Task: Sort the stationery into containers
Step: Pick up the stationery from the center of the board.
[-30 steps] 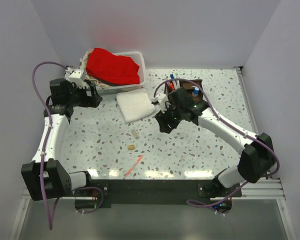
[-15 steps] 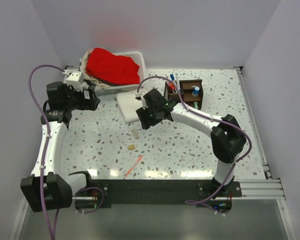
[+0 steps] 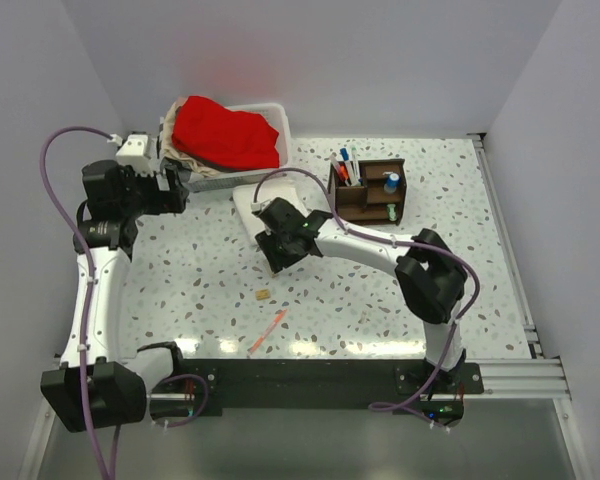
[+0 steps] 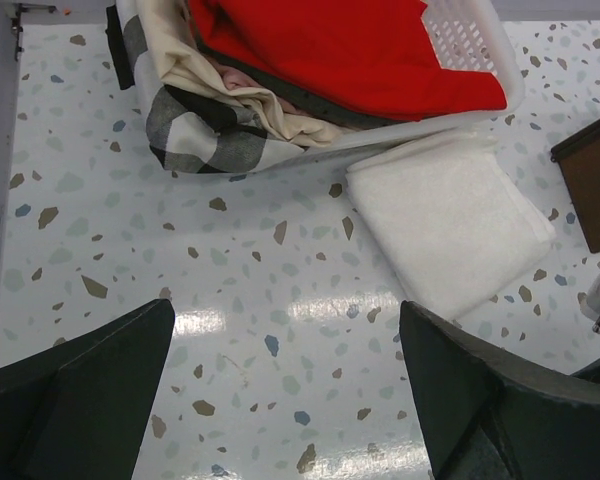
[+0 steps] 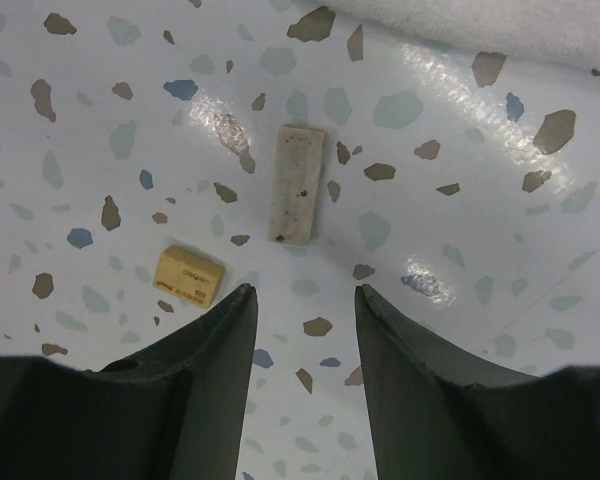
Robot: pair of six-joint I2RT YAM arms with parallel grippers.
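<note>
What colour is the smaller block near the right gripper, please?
The smaller block is yellowish tan; right wrist view shows it best.

A: Desk (image 5: 460, 130) finish?
B: Glossy, speckled terrazzo look, glare spots. Long block (image 5: 297, 184) rough, gritty, off-white. Small yellow block (image 5: 189, 276) smooth, printed.
A: Back stuff?
B: Basket (image 4: 458, 32) white perforated plastic. Red cloth (image 4: 360, 40) soft, matt. Folded white cloth (image 4: 450, 220) nubby, towel-like. Organizer (image 3: 365, 205) dark brown wood, matt. Right gripper (image 5: 302, 292) matt dark plastic.
</note>
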